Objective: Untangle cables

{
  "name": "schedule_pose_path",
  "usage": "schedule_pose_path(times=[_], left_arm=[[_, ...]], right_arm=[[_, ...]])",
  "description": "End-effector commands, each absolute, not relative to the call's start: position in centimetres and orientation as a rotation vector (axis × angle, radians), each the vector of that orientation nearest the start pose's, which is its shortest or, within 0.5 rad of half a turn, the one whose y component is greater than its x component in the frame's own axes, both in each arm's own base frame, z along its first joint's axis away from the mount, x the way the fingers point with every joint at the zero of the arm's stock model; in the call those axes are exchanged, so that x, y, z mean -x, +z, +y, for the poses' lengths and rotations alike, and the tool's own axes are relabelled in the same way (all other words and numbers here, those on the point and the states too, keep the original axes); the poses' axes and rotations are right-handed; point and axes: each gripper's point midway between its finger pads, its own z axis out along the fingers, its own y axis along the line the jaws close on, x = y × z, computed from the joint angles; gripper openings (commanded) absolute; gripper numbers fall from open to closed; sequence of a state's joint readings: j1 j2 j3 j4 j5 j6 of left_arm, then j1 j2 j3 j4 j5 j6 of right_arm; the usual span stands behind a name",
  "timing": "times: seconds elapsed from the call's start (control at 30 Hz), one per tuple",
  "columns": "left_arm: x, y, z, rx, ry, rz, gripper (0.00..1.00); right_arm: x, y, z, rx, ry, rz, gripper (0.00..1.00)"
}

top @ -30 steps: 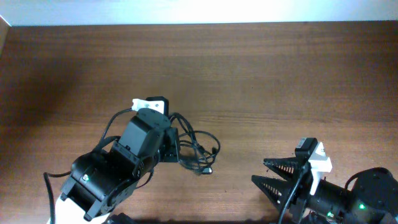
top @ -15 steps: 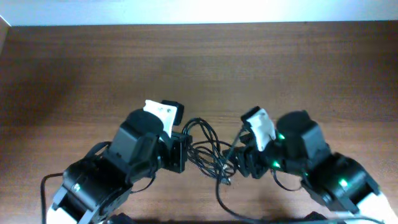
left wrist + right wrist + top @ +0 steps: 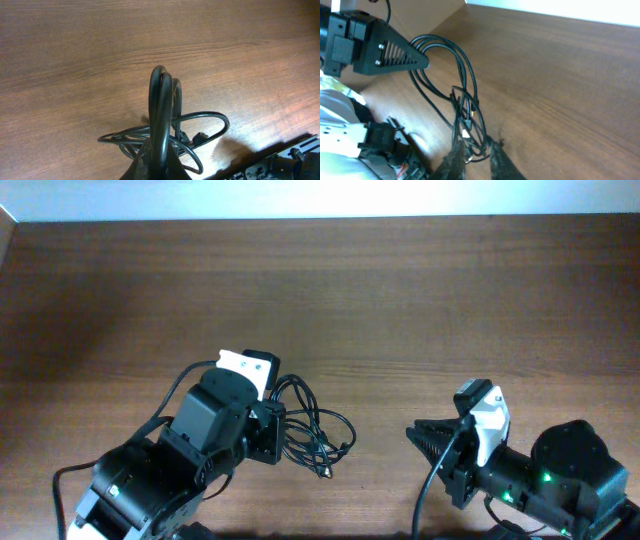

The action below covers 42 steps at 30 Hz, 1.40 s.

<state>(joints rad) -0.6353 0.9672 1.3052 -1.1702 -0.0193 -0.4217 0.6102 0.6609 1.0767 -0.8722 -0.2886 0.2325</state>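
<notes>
The cables (image 3: 315, 432) are a loose tangle of thin black cords hanging above the wooden table near its front middle. My left gripper (image 3: 272, 430) is shut on several strands at the bundle's left side. In the left wrist view these strands arch up as a tall loop (image 3: 162, 100) from between the fingers (image 3: 161, 159), and a small plug (image 3: 200, 137) lies beyond. My right gripper (image 3: 428, 450) is nearly shut and empty, well to the right of the bundle. In the right wrist view its blurred fingers (image 3: 472, 152) point at the cables (image 3: 465, 112), and the left gripper (image 3: 390, 50) holds strands raised.
The brown wooden table (image 3: 400, 300) stretches back to a white wall. Both arm bases sit at the front edge, with a thicker black wire (image 3: 430, 490) trailing from the right arm. A cardboard-coloured surface (image 3: 425, 15) shows at the far left in the right wrist view.
The right gripper, which was at the bundle's right side half a second ago, has pulled back to the right without any cable. The left gripper and bundle shifted slightly left.
</notes>
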Motion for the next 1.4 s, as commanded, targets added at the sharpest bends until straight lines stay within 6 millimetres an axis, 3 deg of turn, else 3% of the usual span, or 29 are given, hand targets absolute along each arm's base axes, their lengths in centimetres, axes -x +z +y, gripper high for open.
schedule_pose_path(times=[0.0, 0.1, 0.13, 0.27, 0.43, 0.5, 0.57, 0.7, 0.77, 0.87, 0.93, 0.97, 1.0, 1.03, 1.13, 1.2, 1.27, 1.3, 1.37], left_arm=[[-19.9, 29.8, -15.3, -0.316, -0.529, 2.391, 0.0], [-17.8, 30.9, -18.6, -0.714, -0.684, 2.269, 0.0], [-17.6, 30.9, -18.8, -0.759, -0.693, 2.253, 0.0], [-17.4, 31.0, -19.0, -0.768, -0.709, 2.25, 0.0], [-17.5, 31.0, -19.0, -0.767, -0.709, 2.247, 0.0], [-17.7, 31.3, -19.2, -0.764, -0.713, 2.228, 0.0], [-18.2, 32.0, -19.5, -0.759, -0.72, 2.194, 0.0], [-19.3, 32.2, -19.0, -0.71, -0.654, 2.179, 0.0], [-21.2, 31.5, -16.3, -0.449, -0.507, 2.262, 0.0], [-22.5, 30.3, -12.1, -0.069, -0.327, 2.333, 0.0], [-22.0, 29.2, -9.4, 0.131, -0.214, 2.371, 0.0], [-21.8, 28.8, -8.5, 0.207, -0.175, 2.38, 0.01], [-21.5, 28.5, -7.4, 0.294, -0.135, 2.383, 0.0], [-21.3, 28.3, -6.6, 0.4, -0.115, 2.368, 0.0], [-21.5, 28.6, -5.6, 0.563, -0.111, 2.31, 0.08], [-21.5, 28.6, -5.6, 0.597, -0.127, 2.303, 0.09], [-21.4, 28.5, -5.8, 0.595, -0.137, 2.31, 0.09], [-21.4, 28.4, -6.1, 0.591, -0.154, 2.319, 0.11], [-21.4, 28.4, -6.8, 0.583, -0.203, 2.333, 0.11]], right_arm=[[-14.5, 32.2, 18.4, 0.64, 0.934, 2.061, 0.41], [-15.3, 30.6, 19.7, 0.667, 0.965, 2.145, 0.44], [-15.5, 30.1, 20.3, 0.681, 0.986, 2.169, 0.44], [-16.2, 27.2, 22.7, 0.732, 1.081, 2.312, 0.45], [-14.1, 26.3, 25.7, 0.892, 1.399, 2.359, 0.35], [-14.0, 26.3, 25.8, 0.895, 1.416, 2.366, 0.33], [-14.0, 26.3, 25.8, 0.894, 1.416, 2.366, 0.06], [-13.9, 26.5, 25.7, 0.897, 1.417, 2.356, 0.04], [-13.4, 27.6, 25.3, 0.909, 1.414, 2.303, 0.04], [-13.4, 31.9, 23.8, 0.895, 1.356, 2.067, 0.04], [-15.4, 35.1, 20.5, 0.719, 1.165, 1.923, 0.04], [-16.8, 35.6, 18.4, 0.548, 1.059, 1.936, 0.04], [-18.0, 35.5, 15.4, 0.346, 0.926, 1.96, 0.04], [-18.8, 34.0, 12.1, 0.134, 0.777, 2.022, 0.04], [-18.5, 30.3, 8.7, -0.062, 0.593, 2.176, 0.04], [-18.0, 29.3, 8.5, -0.068, 0.578, 2.221, 0.07], [-17.9, 29.3, 8.5, -0.067, 0.58, 2.223, 0.28], [-17.8, 29.3, 8.7, -0.061, 0.591, 2.225, 0.45], [-17.6, 29.3, 9.1, -0.045, 0.619, 2.229, 0.57]])
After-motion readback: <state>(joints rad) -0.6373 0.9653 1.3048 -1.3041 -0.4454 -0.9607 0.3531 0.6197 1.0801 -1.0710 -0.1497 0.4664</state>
